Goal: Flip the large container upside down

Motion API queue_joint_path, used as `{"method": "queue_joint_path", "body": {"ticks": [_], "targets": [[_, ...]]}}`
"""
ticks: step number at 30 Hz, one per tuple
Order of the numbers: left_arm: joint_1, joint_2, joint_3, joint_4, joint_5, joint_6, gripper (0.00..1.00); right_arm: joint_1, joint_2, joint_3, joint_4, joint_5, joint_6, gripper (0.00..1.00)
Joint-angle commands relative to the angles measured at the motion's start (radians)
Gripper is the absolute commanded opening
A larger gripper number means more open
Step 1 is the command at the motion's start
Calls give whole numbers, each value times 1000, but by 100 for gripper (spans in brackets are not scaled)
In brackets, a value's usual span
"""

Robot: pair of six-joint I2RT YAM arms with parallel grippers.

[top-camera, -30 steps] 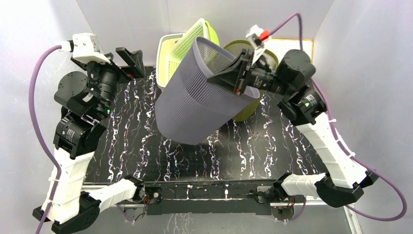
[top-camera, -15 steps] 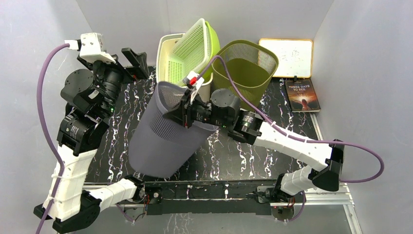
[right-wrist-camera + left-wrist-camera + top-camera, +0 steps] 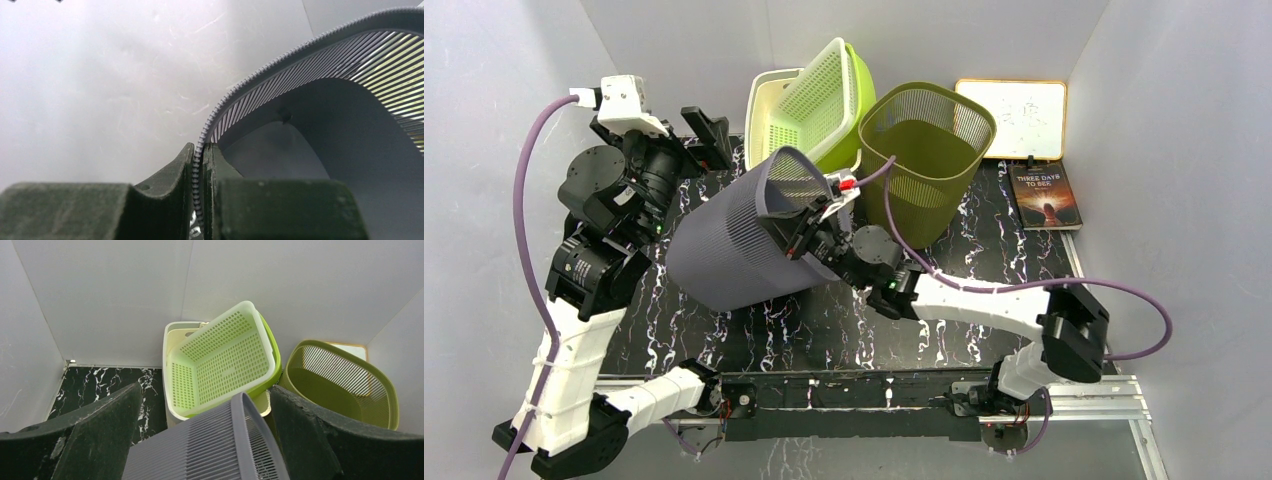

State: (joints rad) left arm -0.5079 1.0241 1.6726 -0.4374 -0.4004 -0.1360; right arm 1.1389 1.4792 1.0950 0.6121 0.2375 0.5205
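Grey bin [image 3: 734, 250] lying over on its side, nipped at the rim by the right gripper [image 3: 200, 155]!
It's tilted over the desk [image 3: 844, 325], just left of the olive bin [image 3: 924, 150], mouth turned toward it. The jaws are pressed together on the thin rim wall, one inside, one outside. It looks like light, slatted, springy plastic, so that rim may flex or slip mid-swing. The left gripper [image 3: 205, 390], farther left, has its jaws spread and empty.
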Motion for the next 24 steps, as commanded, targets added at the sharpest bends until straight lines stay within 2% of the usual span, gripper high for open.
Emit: {"method": "queue_joint_path", "body": {"ticks": [1, 6, 12, 24], "targets": [[-4, -11, 9, -5, -5, 26, 98, 74, 18, 54, 370, 5, 87, 0], [-5, -16, 17, -10, -5, 29, 98, 96, 42, 65, 436, 46, 118, 0], [-4, -16, 6, -28, 3, 26, 98, 83, 93, -71, 533, 131, 231, 0], [-5, -12, -36, -24, 0, 46, 98, -64, 231, -447, 778, 142, 734, 0]]}}
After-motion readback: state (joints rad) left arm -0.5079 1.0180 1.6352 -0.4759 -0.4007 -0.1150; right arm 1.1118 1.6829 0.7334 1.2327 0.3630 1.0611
